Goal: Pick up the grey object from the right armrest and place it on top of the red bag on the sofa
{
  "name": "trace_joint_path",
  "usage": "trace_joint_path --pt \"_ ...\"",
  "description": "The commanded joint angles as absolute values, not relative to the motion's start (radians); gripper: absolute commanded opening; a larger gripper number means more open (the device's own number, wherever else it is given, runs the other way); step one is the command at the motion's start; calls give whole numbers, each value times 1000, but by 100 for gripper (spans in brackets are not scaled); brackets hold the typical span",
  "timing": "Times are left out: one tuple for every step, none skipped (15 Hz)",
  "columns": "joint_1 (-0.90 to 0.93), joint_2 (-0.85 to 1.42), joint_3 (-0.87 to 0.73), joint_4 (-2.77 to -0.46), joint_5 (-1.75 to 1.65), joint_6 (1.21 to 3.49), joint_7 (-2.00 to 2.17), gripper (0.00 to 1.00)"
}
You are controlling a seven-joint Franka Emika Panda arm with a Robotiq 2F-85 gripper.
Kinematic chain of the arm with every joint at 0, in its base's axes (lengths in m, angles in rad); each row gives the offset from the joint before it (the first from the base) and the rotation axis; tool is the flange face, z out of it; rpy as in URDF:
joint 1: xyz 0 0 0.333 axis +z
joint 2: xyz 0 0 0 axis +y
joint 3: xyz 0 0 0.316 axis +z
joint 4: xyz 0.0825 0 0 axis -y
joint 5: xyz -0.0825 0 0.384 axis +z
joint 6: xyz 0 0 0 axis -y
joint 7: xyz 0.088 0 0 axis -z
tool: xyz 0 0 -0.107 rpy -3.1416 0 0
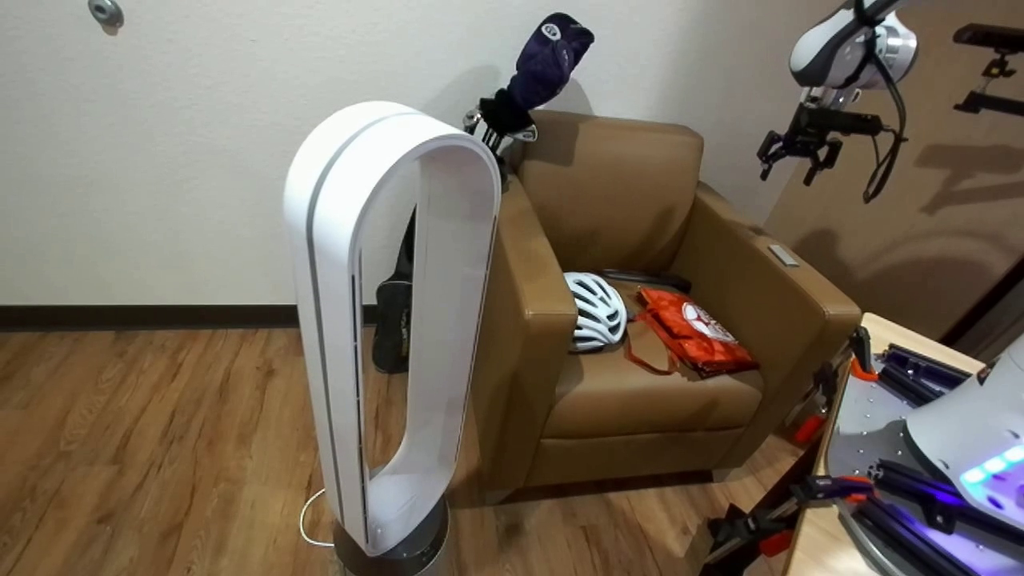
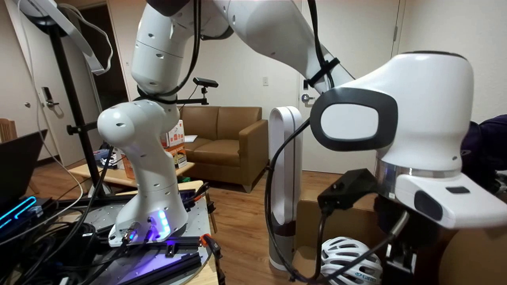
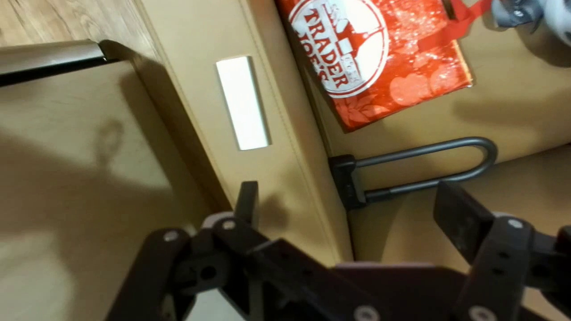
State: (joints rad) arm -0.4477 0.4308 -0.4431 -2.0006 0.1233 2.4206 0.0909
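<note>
On the right armrest, in an exterior view, the grey object is lying flat, near the red bag; in the wrist view, the gripper is holding its jaws well apart, presumably to straddle that object.

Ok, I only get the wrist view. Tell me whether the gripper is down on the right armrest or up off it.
Observer: Up off it. In an exterior view the gripper hangs in midair, higher than the right armrest.
Operator: Good. Now name what lies beyond the red bag, mostly cut off at my top right corner.
Observer: Apparently a white helmet; an exterior view shows it resting on the sofa, beside the red bag.
</note>
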Motion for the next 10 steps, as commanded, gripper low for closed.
trace_joint_path --pt "-522 573 -429 -1861 119 2340 90 100" --pt "-537 598 -422 -1845 113 2332 74 100" --pt "-545 620 -421 -1825 106 2320 73 100" --pt "-555 641 -414 -1818 101 2328 50 100" --pt "-560 659 -410 -1802 94 2324 40 100" --pt "-566 682 -409 -1796 84 2341 27 100" --pt "-569 701 -409 -1782 72 2339 21 100" --pt "-574 719 -409 -1779 68 2342 17 100" --pt "-578 732 -409 -1774 65 2342 14 100" --pt "-588 744 -405 -1774 69 2342 9 100"
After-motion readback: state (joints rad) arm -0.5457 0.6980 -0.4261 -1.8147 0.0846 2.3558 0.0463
